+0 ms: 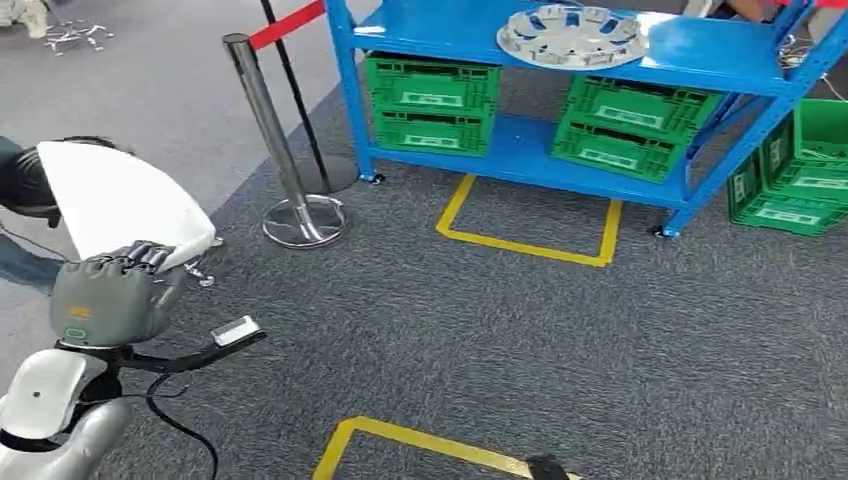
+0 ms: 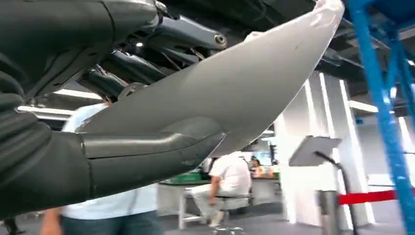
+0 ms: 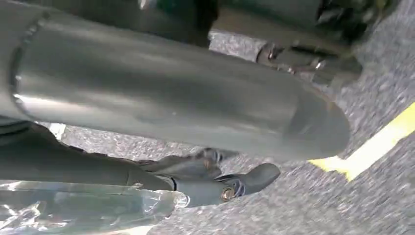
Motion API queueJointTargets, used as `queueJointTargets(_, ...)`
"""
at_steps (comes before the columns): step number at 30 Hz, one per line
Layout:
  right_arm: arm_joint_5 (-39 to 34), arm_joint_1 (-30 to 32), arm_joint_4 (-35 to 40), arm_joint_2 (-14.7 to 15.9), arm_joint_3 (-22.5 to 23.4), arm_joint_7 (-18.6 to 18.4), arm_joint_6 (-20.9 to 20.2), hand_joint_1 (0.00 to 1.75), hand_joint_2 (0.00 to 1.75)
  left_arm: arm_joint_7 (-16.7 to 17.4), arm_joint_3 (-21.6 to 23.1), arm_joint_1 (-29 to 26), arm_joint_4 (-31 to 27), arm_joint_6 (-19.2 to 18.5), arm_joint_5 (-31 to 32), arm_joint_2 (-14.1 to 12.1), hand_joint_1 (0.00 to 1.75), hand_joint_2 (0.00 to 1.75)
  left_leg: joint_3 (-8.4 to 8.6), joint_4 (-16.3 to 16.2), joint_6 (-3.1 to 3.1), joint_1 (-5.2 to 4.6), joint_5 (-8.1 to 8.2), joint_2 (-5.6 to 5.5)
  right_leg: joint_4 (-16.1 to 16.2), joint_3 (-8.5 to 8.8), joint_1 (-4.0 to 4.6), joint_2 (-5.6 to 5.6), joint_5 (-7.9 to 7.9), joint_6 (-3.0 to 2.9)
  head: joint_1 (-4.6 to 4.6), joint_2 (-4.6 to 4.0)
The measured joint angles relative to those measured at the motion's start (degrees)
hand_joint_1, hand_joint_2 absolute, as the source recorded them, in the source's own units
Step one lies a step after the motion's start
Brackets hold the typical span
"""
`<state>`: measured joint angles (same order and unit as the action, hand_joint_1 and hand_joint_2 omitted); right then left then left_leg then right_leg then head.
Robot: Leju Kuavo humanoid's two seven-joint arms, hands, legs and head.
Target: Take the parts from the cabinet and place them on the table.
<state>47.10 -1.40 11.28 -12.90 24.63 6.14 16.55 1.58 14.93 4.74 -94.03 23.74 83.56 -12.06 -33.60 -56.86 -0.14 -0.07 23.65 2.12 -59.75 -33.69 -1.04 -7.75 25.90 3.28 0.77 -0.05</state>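
- Fingers (image 1: 140,258) of the left hand (image 1: 112,295) are curled over the lower edge of a white panel (image 1: 115,205), with the thumb (image 2: 147,147) pressed under it — a pinch that seems to keep the flat part from sliding out while it is carried.
- Left of the blue shelf (image 1: 620,50), well apart from it, the panel hangs above the grey carpet (image 1: 520,340); I judge it is already taken and on its way to the table.
- On the top board of the shelf a silver wheel cover (image 1: 572,35) lies flat, probably the next part to fetch.
- Green crates (image 1: 432,100) stand under that board, and a steel post (image 1: 270,140) with red tape stands just left of the shelf.
- Right hand (image 3: 195,107) hangs low over the carpet near a yellow floor line (image 3: 377,147); I cannot tell if its fingers are apart or clenched — the view is too close.
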Motion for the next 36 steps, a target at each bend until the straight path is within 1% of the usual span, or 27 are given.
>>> queueJointTargets(1, -0.1, -0.2, 0.0, 0.0, 0.0, 0.2, -0.3, 0.0, 0.0, 0.0, -0.1, 0.1, -0.2, 0.0, 0.0, 0.0, 1.75, 1.75, -0.05, 0.1, 0.18, 0.12, -0.14, -0.54, -1.2, -0.57, -0.19, 3.67, 1.09, 0.17, -0.31, 0.0)
queueJointTargets(2, -0.2, -0.3, 0.0, 0.0, 0.0, 0.3, -0.3, 0.0, 0.0, 0.0, -0.1, 0.3, -0.2, 0.0, 0.1, 0.0, 1.75, 1.75, -0.1, 0.1, 0.47, 0.17, -0.24, -1.17, -4.6, -1.89, -0.15, 6.01, 3.22, 0.1, -0.46, 0.0)
queueJointTargets(4, -0.5, -0.1, 0.0, 0.0, 0.0, 0.4, -1.0, 0.0, 0.0, -0.1, -0.3, 0.3, -0.2, -0.1, 0.3, 0.0, 1.75, 1.75, -0.21, 0.0, 0.8, 0.01, -0.33, -2.73, -13.8, -6.04, 0.14, 7.46, 7.31, 0.04, -0.68, 0.0)
queueJointTargets(5, -0.6, 0.1, 0.0, 0.0, 0.0, 0.5, -1.3, 0.0, 0.0, -0.1, -0.2, 0.2, -0.2, -0.2, 0.3, 0.0, 1.75, 1.75, -0.25, 0.0, 0.93, -0.14, -0.37, -3.66, -17.4, -7.93, 0.35, 7.57, 8.26, -0.06, -0.64, 0.0)
queueJointTargets(6, -0.6, 0.2, 0.0, 0.0, 0.0, 0.5, -1.3, 0.0, 0.0, -0.1, -0.2, 0.1, -0.2, -0.2, 0.3, 0.0, 1.75, 1.75, -0.25, 0.0, 0.96, -0.21, -0.39, -4.54, -17.9, -8.46, 0.52, 7.59, 7.74, -0.18, -0.66, -0.02)
queueJointTargets(7, -0.6, 0.2, 0.0, 0.0, 0.0, 0.5, -1.3, 0.0, 0.0, -0.1, -0.3, 0.2, -0.2, -0.2, 0.3, 0.0, 1.75, 1.75, -0.22, -0.1, 0.96, -0.25, -0.4, -5.49, -16.1, -7.78, 0.67, 7.68, 5.95, -0.43, -0.68, 0.0)
queueJointTargets(9, -0.6, 0.0, 0.0, 0.0, 0.0, 0.5, -1.3, 0.0, 0.0, -0.1, -0.3, 0.2, -0.2, -0.2, 0.3, -0.1, 1.75, 1.75, 0.01, -0.1, 0.93, -0.29, -0.4, -7.3, -6.1, -3.15, 0.74, 8.94, 0.36, -1.12, -0.66, -0.02)
queueJointTargets(10, -0.6, -0.1, 0.0, 0.0, 0.0, 0.4, -1.3, 0.0, 0.0, -0.1, -0.3, 0.2, -0.2, -0.2, 0.3, -0.1, 1.75, 1.75, -0.04, -0.1, 0.84, -0.07, -0.38, -7.91, -1.4, -1.04, 0.65, 12.19, -1.19, -1.44, -0.7, 0.0)
queueJointTargets(11, -0.6, -0.1, 0.0, 0.0, 0.0, 0.4, -1.3, 0.0, 0.0, -0.1, -0.3, 0.4, -0.2, -0.2, 0.2, -0.2, 1.75, 1.75, -0.48, -0.5, 0.48, -0.45, -0.37, -8.71, 0.6, -0.12, 0.05, 13.86, -0.29, -1.55, -0.55, -0.02)
queueJointTargets(14, -0.6, -0.2, 0.0, -0.2, 0.0, 0.2, -1.5, 0.0, 0.0, -0.1, -0.8, 0.2, -0.2, -0.2, -0.1, -0.4, 1.75, 1.75, -1.19, 0.1, -0.75, 0.42, -1.17, -10.71, 0.3, 0.02, 0.73, 12.18, -0.45, -1.83, -0.68, 0.0)
queueJointTargets(15, -0.6, -0.3, 0.0, -0.2, 0.1, 0.2, -1.6, 0.0, 0.0, -0.1, -0.9, 0.2, -0.2, -0.2, -0.1, -0.6, 1.75, 1.75, -1.4, 0.1, -1.07, 0.35, -1.15, -11.34, 0.9, 0.28, 0.24, 11.33, -0.75, -2.29, -0.54, 0.0)
queueJointTargets(16, -0.6, -0.4, 0.0, -0.2, 0.1, 0.2, -1.6, 0.0, 0.0, -0.1, -1.1, 0.1, -0.3, -0.2, -0.1, -0.7, 1.75, 1.75, -1.69, -0.8, -1.31, 0.03, -0.53, -7.77, 1.2, 0.49, 0.25, 10.52, -0.88, -2.52, -0.59, 0.0)
queueJointTargets(17, -0.6, -0.5, 0.0, -0.3, 0.1, 0.2, -1.6, 0.0, 0.0, -0.1, -1.3, 0.4, -0.3, -0.2, -0.2, -0.9, 1.75, 1.75, -3.0, -3.4, -1.73, -0.03, 1.26, -4.73, 1.2, 0.59, 0.3, 9.78, -0.82, -2.83, 0.09, 0.0)
queueJointTargets(19, -0.6, -0.3, 0.0, -0.3, 0.1, 0.2, -1.6, 0.0, 0.0, -0.1, -1.4, 0.6, -0.3, -0.2, -0.2, -0.9, 1.75, 1.75, -7.7, -12.8, -2.39, 0.29, 5.66, -2.86, 1.2, 0.61, 0.35, 7.98, -0.63, -2.98, 0.13, -0.02)
queueJointTargets(20, -0.6, -0.2, 0.0, -0.3, 0.1, 0.2, -1.6, 0.0, 0.0, -0.1, -1.4, 0.4, -0.3, -0.2, -0.2, -0.9, 1.75, 1.75, -9.6, -16.4, -2.61, 0.5, 6.78, -2.74, 1.2, 0.59, 0.35, 7.12, -0.59, -2.98, 0.15, 0.0)
queueJointTargets(21, -0.6, -0.2, 0.0, -0.3, 0.1, 0.2, -1.6, 0.0, 0.0, -0.2, -1.4, 0.4, -0.3, -0.2, -0.2, -0.9, 1.75, 1.75, -10.35, -17.7, -2.78, 0.71, 6.6, -2.72, 1.2, 0.62, 0.35, 6.29, -0.52, -2.94, 0.11, 0.0)
queueJointTargets(22, -0.6, -0.2, 0.0, -0.3, 0.1, 0.2, -1.6, 0.0, 0.0, -0.2, -1.5, 0.3, -0.3, -0.2, -0.2, -0.9, 1.75, 1.75, -9.72, -16.5, -2.87, 0.84, 5.2, -2.69, 1.2, 0.7, 0.35, 5.5, -0.43, -2.83, 0.11, -0.02)
queueJointTargets(24, -0.5, -0.4, 0.0, -0.3, 0.1, 0.2, -1.8, 0.0, 0.0, -0.1, -1.7, 0.3, -0.3, -0.2, -0.2, -0.9, 1.75, 1.75, -4.8, -7.2, -2.87, 0.85, 0.13, -1.47, 1.2, 1.11, 0.27, 3.88, -0.14, -2.49, 0.11, 0.0)
queueJointTargets(25, -0.4, -0.4, 0.0, -0.4, 0.1, 0.2, -1.9, 0.0, 0.0, -0.2, -1.8, 0.4, -0.3, -0.2, -0.3, -1.0, 1.75, 1.75, -1.93, -2.3, -2.8, 0.76, -1.7, 0.93, 1.2, 1.43, 0.37, 3.34, 0.04, -2.22, 0.15, 0.0)
queueJointTargets(26, -0.3, -0.4, 0.0, -0.3, 0.1, 0.2, -2.0, 0.0, 0.0, -0.2, -1.8, 0.6, -0.3, -0.2, -0.3, -1.0, 1.75, 1.75, -0.88, 0.0, -2.64, -0.03, -0.88, 3.79, 1.1, 1.54, 0.94, 2.91, 0.37, -1.78, 0.26, 0.0)
queueJointTargets(27, -0.3, -0.5, 0.0, -0.4, 0.1, 0.2, -2.0, 0.0, 0.0, -0.2, -1.8, 0.6, -0.3, -0.1, -0.5, -0.9, 1.75, 1.75, -1.1, 0.0, -1.62, 0.22, -1.16, 2.47, 1.2, 1.65, 1.05, 2.4, 0.49, -1.49, -0.09, 0.0)
queueJointTargets(30, -0.5, -0.5, 0.0, -0.4, 0.1, 0.1, -2.0, 0.0, 0.0, -0.3, -2.3, 0.3, -0.3, -0.1, -0.8, -1.0, 1.75, 1.75, -1.36, 0.3, -0.4, -0.13, -1.19, 0.21, 1.7, 2.46, 0.89, 0.13, 0.77, -0.56, -0.02, 0.0)
queueJointTargets(31, -0.5, -0.5, 0.0, -0.4, 0.1, 0.0, -2.0, 0.0, 0.0, -0.3, -2.5, 0.2, -0.3, 0.0, -0.8, -1.0, 1.75, 1.75, -1.12, 0.5, 0.04, 0.24, -1.46, -0.56, 1.1, 2.01, 0.51, 1.66, 1.31, -0.16, -0.15, 0.0)
queueJointTargets(32, -0.5, -0.5, 0.0, -0.4, 0.1, 0.0, -2.0, 0.0, 0.0, -0.3, -2.8, 0.4, -0.3, 0.1, -0.8, -1.0, 1.75, 1.75, -1.1, 0.5, 0.48, 0.3, -1.4, -1.1, -1.2, 1.09, 0.52, 4.52, 2.88, -0.16, -0.42, 0.0)
queueJointTargets(33, -0.5, -0.5, 0.0, -0.4, 0.1, -0.4, -2.0, 0.0, 0.0, -0.3, -2.9, 0.5, -0.2, 0.1, -0.9, -0.9, 1.75, 1.75, -1.13, 0.5, 0.86, 0.29, -1.44, -1.7, -5.5, -0.97, 0.54, 6.29, 5.04, -0.24, -0.68, 0.0)
queueJointTargets(35, -0.5, -0.2, 0.0, -0.4, 0.1, -0.9, -2.0, 0.0, 0.0, -0.3, -3.0, 0.5, -0.2, 0.1, -0.9, -0.7, 1.75, 1.75, -1.14, 0.5, 1.17, 0.15, -1.33, -3.22, -14.7, -5.63, 0.59, 7.6, 8.78, -0.21, -0.77, 0.0)
queueJointTargets(36, -0.5, 0.0, 0.0, -0.4, 0.1, -1.0, -2.0, 0.0, 0.0, -0.4, -3.0, 0.5, -0.1, 0.1, -0.9, -0.7, 1.75, 1.75, -1.12, 0.5, 1.17, 0.08, -1.33, -4.26, -17.1, -7.24, 0.6, 7.7, 8.98, -0.27, -0.68, 0.0)
